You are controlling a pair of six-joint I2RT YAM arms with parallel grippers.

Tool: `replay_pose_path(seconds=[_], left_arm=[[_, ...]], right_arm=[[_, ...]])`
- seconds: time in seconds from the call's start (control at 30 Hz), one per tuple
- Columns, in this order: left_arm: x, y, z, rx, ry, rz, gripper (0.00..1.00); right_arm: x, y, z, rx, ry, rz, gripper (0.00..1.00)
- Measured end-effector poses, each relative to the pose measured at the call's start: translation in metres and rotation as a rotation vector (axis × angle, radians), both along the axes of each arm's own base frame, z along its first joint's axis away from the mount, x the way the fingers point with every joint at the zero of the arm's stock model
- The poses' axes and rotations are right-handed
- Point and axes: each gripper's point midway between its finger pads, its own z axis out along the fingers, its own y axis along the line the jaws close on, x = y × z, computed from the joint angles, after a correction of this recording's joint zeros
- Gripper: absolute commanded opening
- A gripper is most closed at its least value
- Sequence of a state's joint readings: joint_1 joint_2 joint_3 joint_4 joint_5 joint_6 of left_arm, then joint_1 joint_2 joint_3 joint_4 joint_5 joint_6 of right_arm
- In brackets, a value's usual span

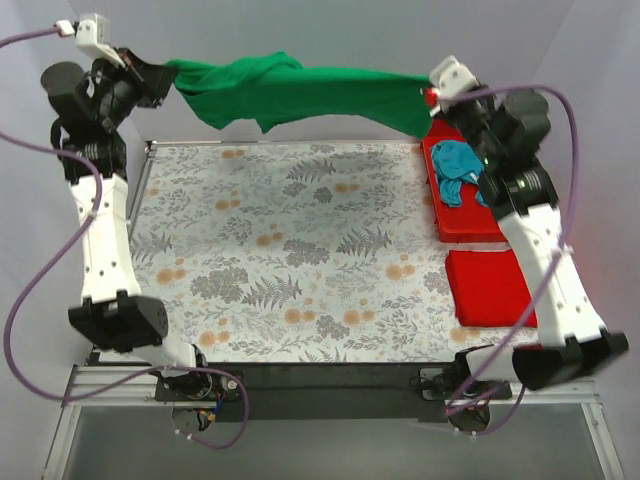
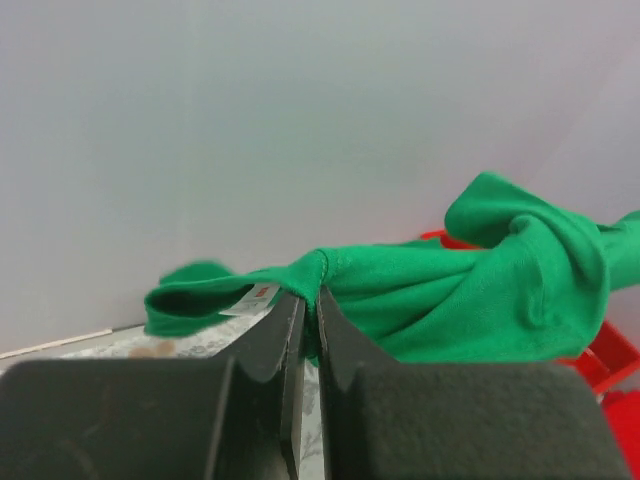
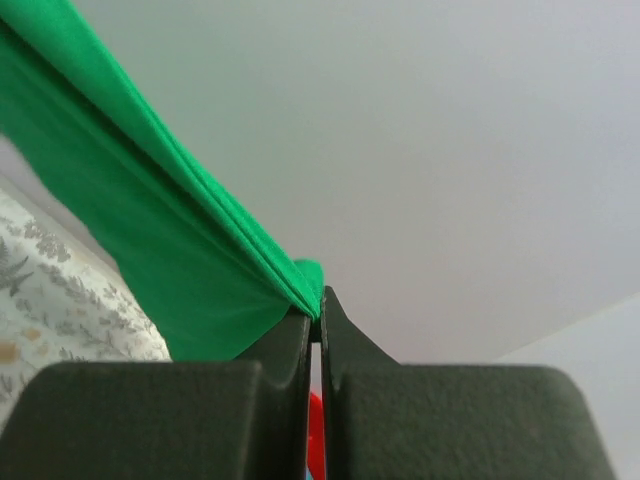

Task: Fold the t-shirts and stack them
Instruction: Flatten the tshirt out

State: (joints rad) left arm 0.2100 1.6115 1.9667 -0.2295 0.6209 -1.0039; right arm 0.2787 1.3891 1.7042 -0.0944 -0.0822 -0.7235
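Observation:
The bright green t-shirt (image 1: 300,95) hangs stretched in the air across the far edge of the table, held at both ends. My left gripper (image 1: 165,78) is shut on its left end, near the collar label (image 2: 250,297). My right gripper (image 1: 428,92) is shut on its right end, where a folded edge (image 3: 290,275) is pinched between the jaws. The shirt's middle sags in loose folds (image 2: 500,280). The teal blue t-shirt (image 1: 455,170) lies crumpled in the red tub (image 1: 440,215) at the right.
A floral-patterned cloth (image 1: 290,260) covers the table below the hanging shirt. The red tub's lid or a second red piece (image 1: 490,290) lies just in front of the tub, under my right arm. A plain white wall stands behind.

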Motion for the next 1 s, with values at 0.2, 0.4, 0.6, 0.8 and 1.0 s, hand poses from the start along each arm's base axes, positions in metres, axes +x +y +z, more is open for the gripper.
replay_pose_path(seconds=[0.2, 0.4, 0.6, 0.8, 1.0], left_arm=[[-0.093, -0.015, -0.103, 0.126, 0.189, -0.042, 0.00], [-0.145, 0.002, -0.333, 0.191, 0.768, -0.057, 0.51], [-0.198, 0.009, -0.393, 0.234, 1.037, -0.117, 0.57], [-0.186, 0.001, -0.361, 0.289, 0.908, -0.223, 0.52], [-0.161, -0.040, -0.365, 0.298, 0.918, -0.367, 0.50]], right_arm=[[-0.080, 0.004, -0.096, -0.211, 0.085, 0.157, 0.01], [-0.136, 0.030, -0.302, -0.451, 0.564, 0.394, 0.72], [-0.212, 0.027, -0.367, -0.515, 0.843, 0.532, 0.86], [-0.210, 0.036, -0.365, -0.418, 0.961, 0.511, 0.71], [-0.203, 0.043, -0.407, -0.306, 1.267, 0.432, 0.67]])
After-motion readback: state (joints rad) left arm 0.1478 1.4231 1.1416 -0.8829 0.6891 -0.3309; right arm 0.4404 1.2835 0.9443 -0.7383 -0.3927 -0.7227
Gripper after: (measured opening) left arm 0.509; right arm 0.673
